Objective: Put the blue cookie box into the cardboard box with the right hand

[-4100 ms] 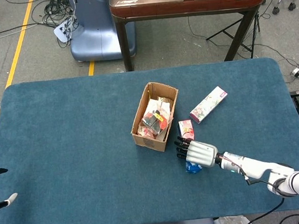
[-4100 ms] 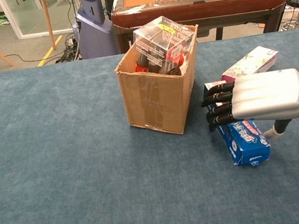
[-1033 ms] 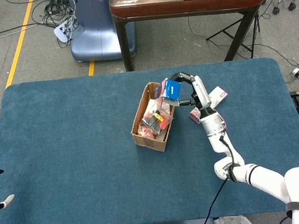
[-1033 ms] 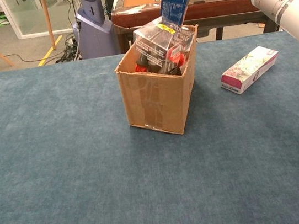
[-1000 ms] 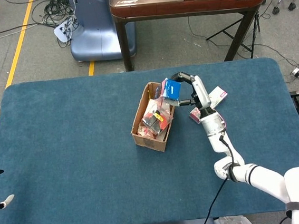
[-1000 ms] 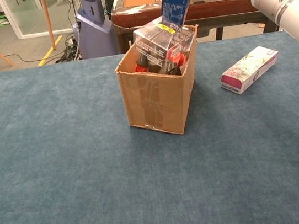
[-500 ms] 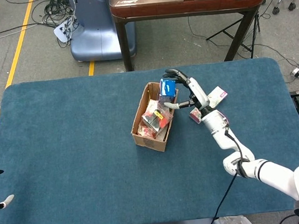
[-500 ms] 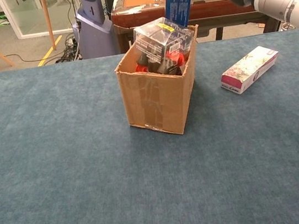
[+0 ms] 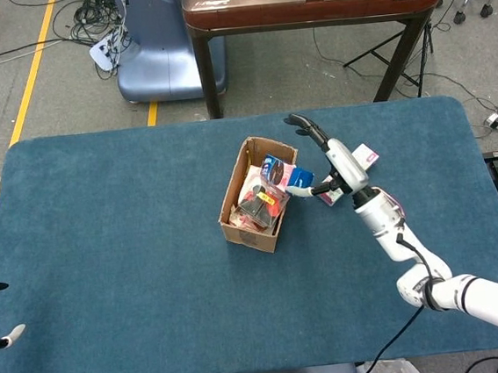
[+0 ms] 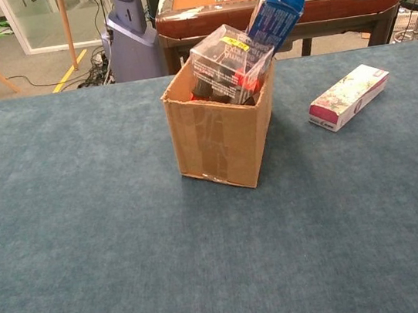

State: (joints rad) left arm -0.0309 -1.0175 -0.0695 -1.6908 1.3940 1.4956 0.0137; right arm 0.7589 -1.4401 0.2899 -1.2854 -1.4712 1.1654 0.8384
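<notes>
right hand (image 9: 330, 157) opened, blue cookie box (image 10: 276, 15) released

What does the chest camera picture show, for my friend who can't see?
A blue cookie box leans tilted out of the top of a full cardboard box on a blue table. A pink box lies to its right.

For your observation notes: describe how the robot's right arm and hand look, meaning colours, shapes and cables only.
The right hand has a silver-grey metal back, black fingers and a pale thumb. The right arm is built of glossy white rounded segments, with a thin black cable running alongside.
</notes>
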